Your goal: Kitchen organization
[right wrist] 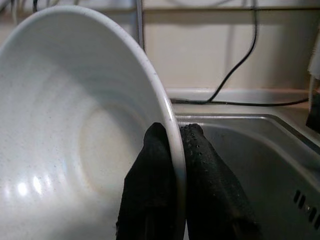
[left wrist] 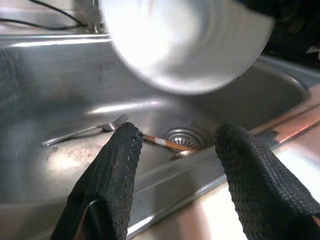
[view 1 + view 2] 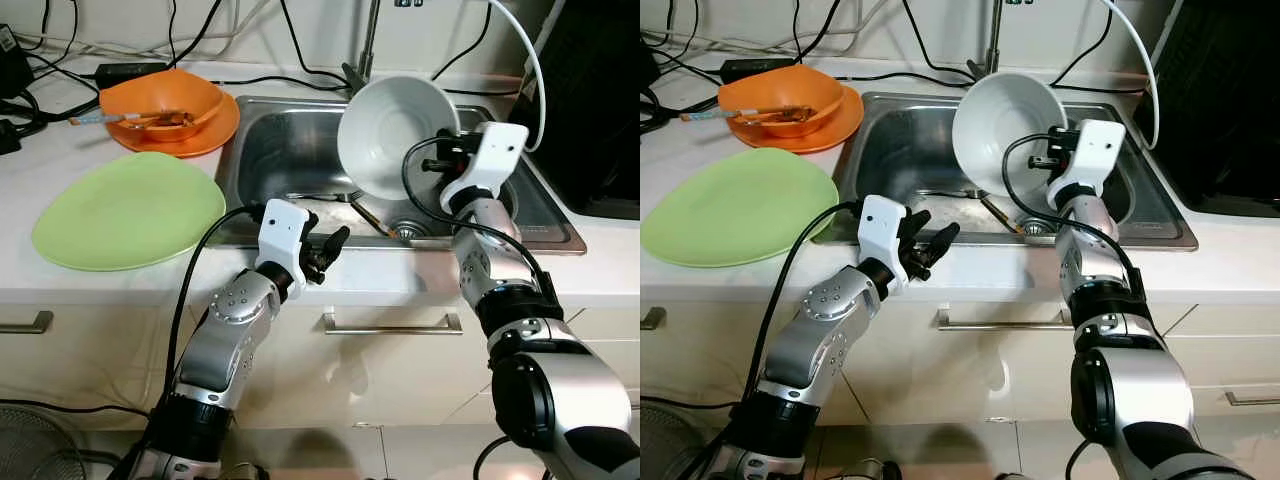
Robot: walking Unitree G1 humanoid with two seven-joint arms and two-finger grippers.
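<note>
A large white bowl (image 3: 392,132) hangs tilted on its side above the steel sink (image 3: 270,150). My right gripper (image 3: 440,160) is shut on the bowl's rim (image 1: 172,135), one finger inside and one outside. My left gripper (image 3: 328,250) is open and holds nothing, hovering over the sink's front edge. A fork (image 2: 85,131) and a chopstick (image 2: 162,144) lie on the sink floor near the drain (image 2: 184,137).
A light green plate (image 3: 128,210) lies on the counter left of the sink. Behind it an orange bowl (image 3: 160,100) sits on an orange plate with utensils in it. Cables run along the back wall. A black appliance (image 3: 600,100) stands at the right.
</note>
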